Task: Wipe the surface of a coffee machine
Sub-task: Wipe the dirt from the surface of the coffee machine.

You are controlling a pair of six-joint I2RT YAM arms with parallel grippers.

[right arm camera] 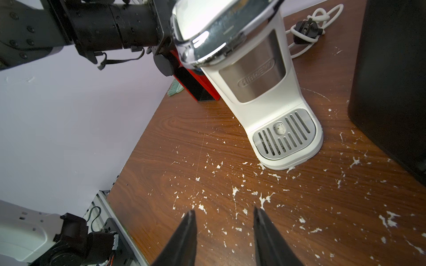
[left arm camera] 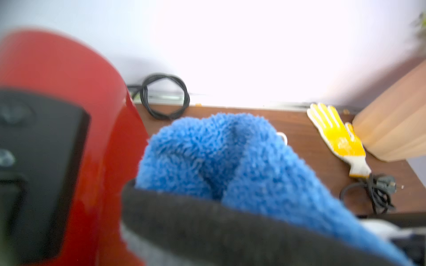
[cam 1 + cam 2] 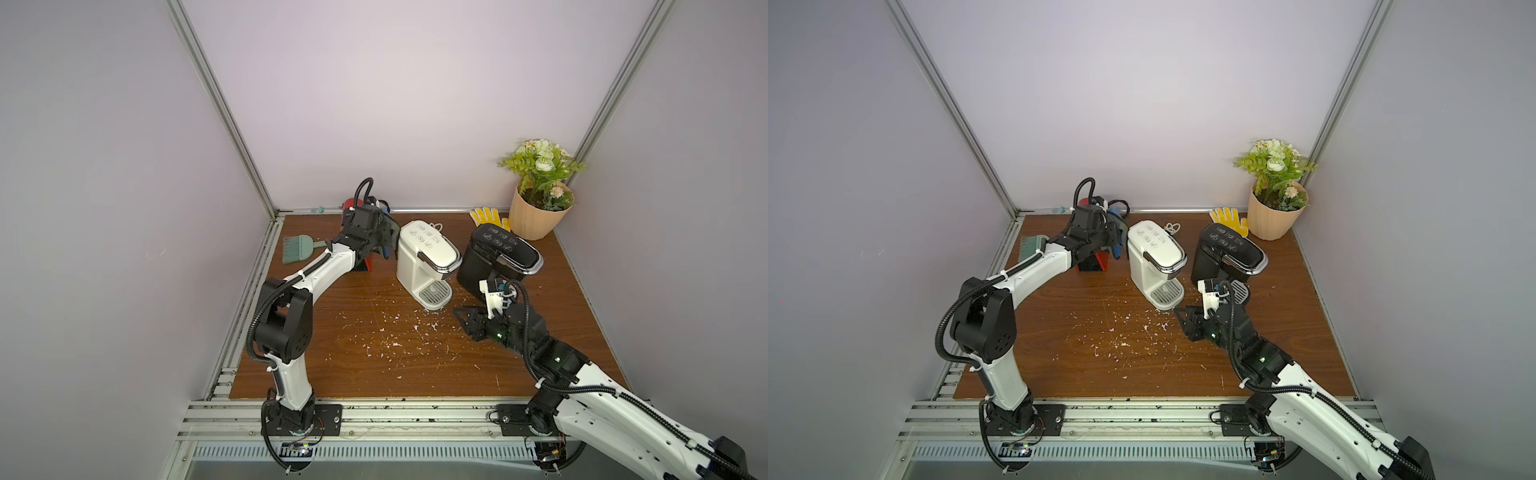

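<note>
While peach pot (image 3: 534, 222) holds a flowering plant (image 3: 540, 164), left jaws clamp blue cloth (image 2: 230, 156). Right jaws stand apart, empty.

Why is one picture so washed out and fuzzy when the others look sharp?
Left wrist view: the wall glares white, and the red machine and blue cloth, close to the lens, blur; the yellow glove farther off is clearer. Right wrist view: the white coffee machine is crisp, chrome rim glinting. Both top views: evenly lit.
</note>
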